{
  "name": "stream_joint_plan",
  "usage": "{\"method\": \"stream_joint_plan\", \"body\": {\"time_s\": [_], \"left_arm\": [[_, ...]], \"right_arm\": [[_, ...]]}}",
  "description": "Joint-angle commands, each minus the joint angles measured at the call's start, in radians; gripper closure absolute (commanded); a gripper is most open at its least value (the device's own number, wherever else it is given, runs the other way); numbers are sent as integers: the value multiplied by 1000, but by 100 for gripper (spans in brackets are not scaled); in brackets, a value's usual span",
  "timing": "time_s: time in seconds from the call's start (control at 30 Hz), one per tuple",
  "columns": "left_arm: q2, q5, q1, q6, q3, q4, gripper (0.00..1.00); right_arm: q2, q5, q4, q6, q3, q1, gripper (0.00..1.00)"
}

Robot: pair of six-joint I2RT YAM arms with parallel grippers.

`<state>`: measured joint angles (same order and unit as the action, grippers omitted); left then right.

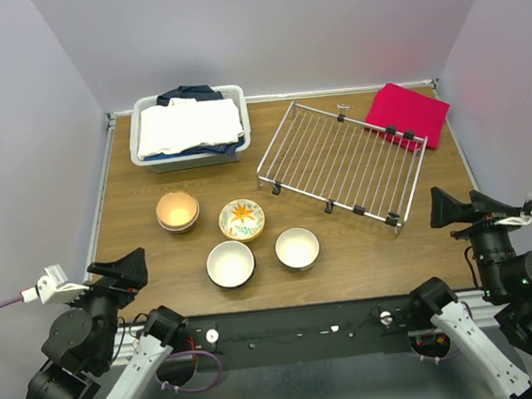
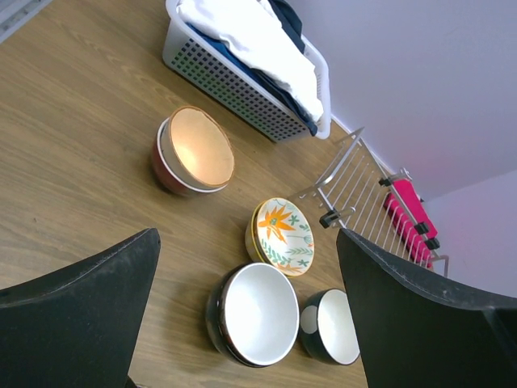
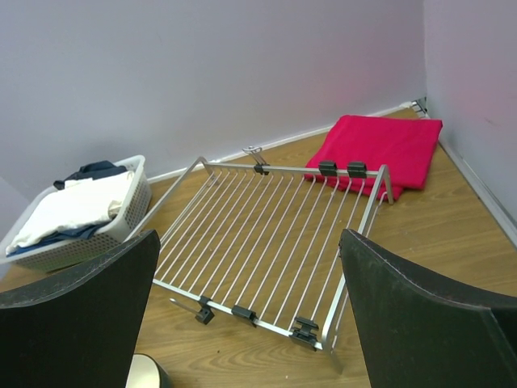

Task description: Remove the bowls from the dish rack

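Four groups of bowls [image 1: 231, 264] sit on the table [image 1: 169, 276], left of the rack [image 1: 343, 164], nearer the left gripper [image 1: 120, 268] than the right gripper [image 1: 451, 208]. From the left wrist, fingers are spread with the bowls straight ahead. From the right wrist, fingers are spread and the bare rack lies ahead, long side crosswise.
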<state>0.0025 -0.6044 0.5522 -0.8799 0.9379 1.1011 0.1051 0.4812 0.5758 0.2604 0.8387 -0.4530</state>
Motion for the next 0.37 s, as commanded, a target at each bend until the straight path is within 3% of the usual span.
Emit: {"method": "stream_joint_plan", "body": {"time_s": [0.0,0.33], "left_arm": [[-142,-20,0,-47,-28,23,1],[-137,-17,0,-70,-57,25,1]], "right_arm": [[-28,-36,12,13,-33,-6,0],[-22,-69,9,30,-44,-6,0]]}}
